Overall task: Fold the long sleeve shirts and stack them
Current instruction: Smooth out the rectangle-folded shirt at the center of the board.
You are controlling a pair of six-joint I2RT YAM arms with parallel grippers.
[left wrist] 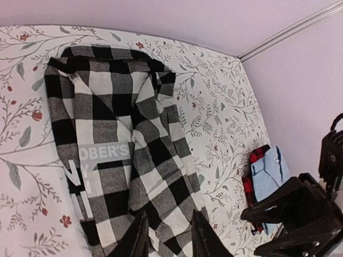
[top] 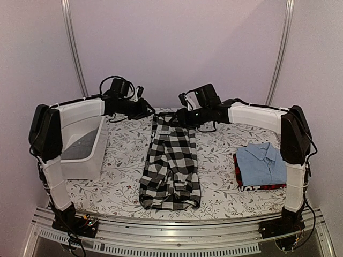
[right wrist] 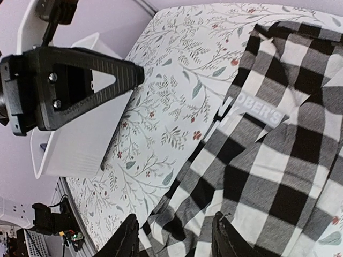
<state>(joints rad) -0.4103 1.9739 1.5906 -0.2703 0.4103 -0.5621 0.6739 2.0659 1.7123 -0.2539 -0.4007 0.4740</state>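
The blue shirt (top: pixel 261 160) lies folded on the red-and-black shirt (top: pixel 237 170). The checked shirt (top: pixel 170 166) looks half folded. My left pincer (left wrist: pixel 167 215) and right pincer (right wrist: pixel 176 218) are spread, empty.

checked shirt (left wrist: pixel 123 160): flat on tablecloth (left wrist: pixel 214 107) | left hand (left wrist: pixel 170 235): fingers (left wrist: pixel 138 241) apart above it

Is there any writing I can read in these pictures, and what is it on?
"OBER'S": white letters on a grey band across the black-and-white checked cloth shirt, possibly part of a longer word.
Larger white letters beside it: cut off, unreadable.
Nothing else bears readable text.
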